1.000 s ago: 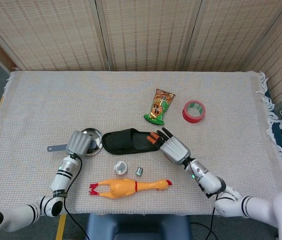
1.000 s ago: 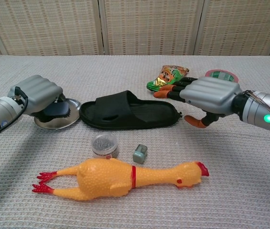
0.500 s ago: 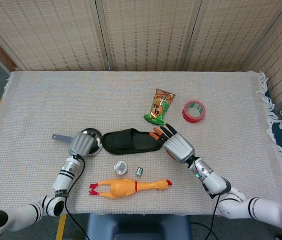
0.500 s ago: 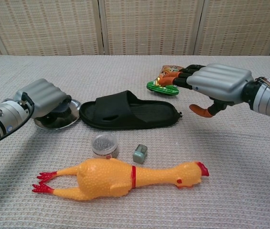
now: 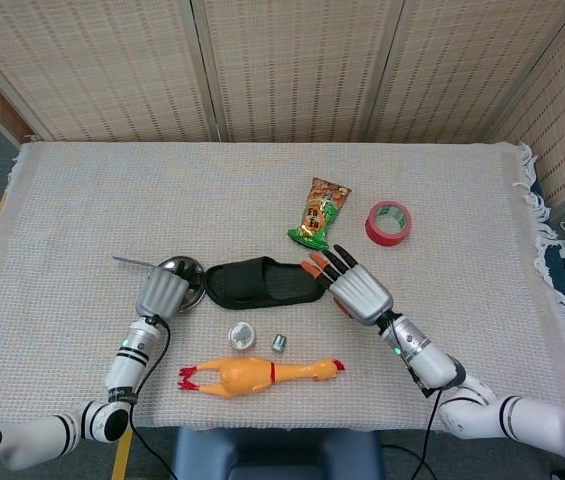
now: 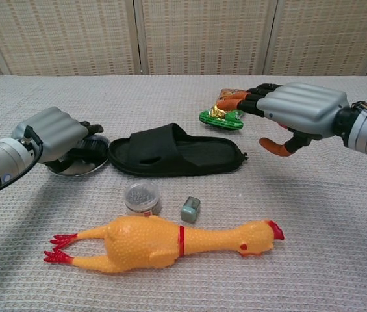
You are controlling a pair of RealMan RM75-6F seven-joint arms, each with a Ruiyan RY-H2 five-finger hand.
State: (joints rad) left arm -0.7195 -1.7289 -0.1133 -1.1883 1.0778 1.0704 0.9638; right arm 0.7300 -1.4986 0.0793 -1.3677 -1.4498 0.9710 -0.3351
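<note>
A cream woven tablecloth (image 5: 82,200) covers the table before wicker screens. At frame centre lies a black rubber slipper (image 5: 262,282); the right hand (image 5: 358,292) hovers at its right end with fingers spread and released. The left hand (image 5: 160,294) grasps a small round steel pan (image 5: 184,281) left of the slipper, tilted. Its inside is hidden.

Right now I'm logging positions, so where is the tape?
In the head view the red tape lies on the right of the table, just right of the snack bag and beyond the right hand.
</note>
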